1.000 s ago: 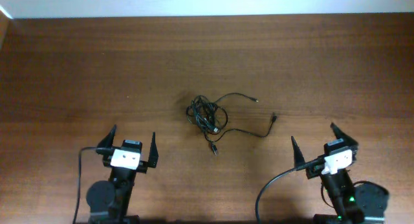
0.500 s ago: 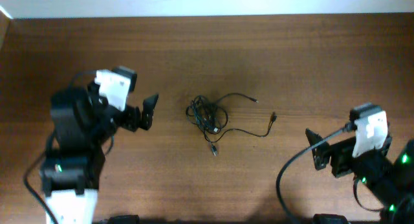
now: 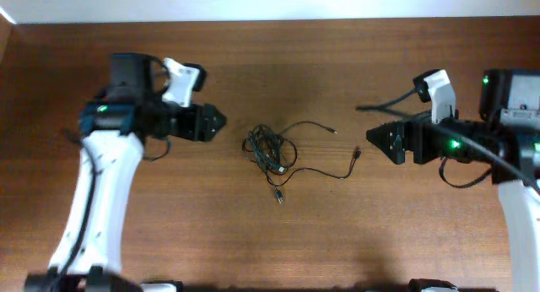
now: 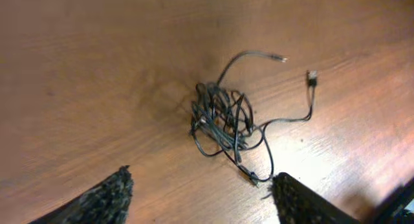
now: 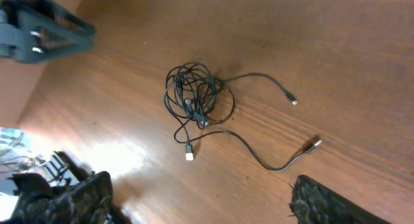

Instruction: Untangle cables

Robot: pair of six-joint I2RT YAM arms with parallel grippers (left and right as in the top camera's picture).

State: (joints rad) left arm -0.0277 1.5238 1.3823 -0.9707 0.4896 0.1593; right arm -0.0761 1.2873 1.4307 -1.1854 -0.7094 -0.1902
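On the wooden table [image 3: 270, 64], we see left gripper [image 3: 215, 121] and right gripper [image 3: 375, 140] facing each other, each w/ fingers spread wide, holding nothing. Btwn them, at table ctr, lie the cables [image 3: 268, 150], knotted in a small clump, apart from both. Three loose ends w/ small plugs [image 3: 358, 153] trail out toward the right gripper and the near edge.

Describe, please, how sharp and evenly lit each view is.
Overhead: even light, cables clear but small. Left wrist: soft overall, left fingers blurred at the bottom edge. Right wrist: glare on the table lower left, right fingers blurred.
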